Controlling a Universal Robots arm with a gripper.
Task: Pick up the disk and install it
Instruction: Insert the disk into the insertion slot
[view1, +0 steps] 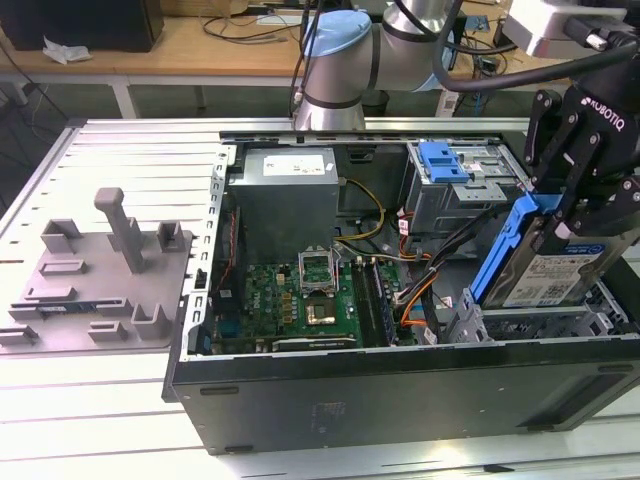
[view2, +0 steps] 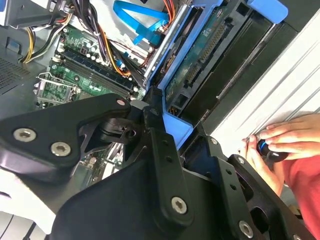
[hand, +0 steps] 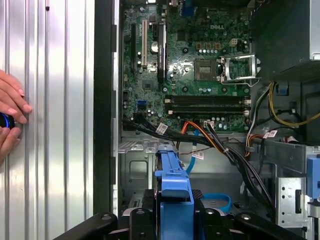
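At the exterior view's left you see the fixture (view1: 100, 270). The open case (view1: 400, 385) sits mid-frame, with the motherboard (view1: 300, 295) inside. At the right, your 1 gripper (view1: 565, 215) pinches the disk (view1: 555, 275) by its blue rail, tilted over the case's right end.

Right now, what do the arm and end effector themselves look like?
The arm is silver-grey tubing with pale blue joint caps and black cables alongside. The end effector is black, built of jointed link bars with silver screw heads, and carries white lettering.
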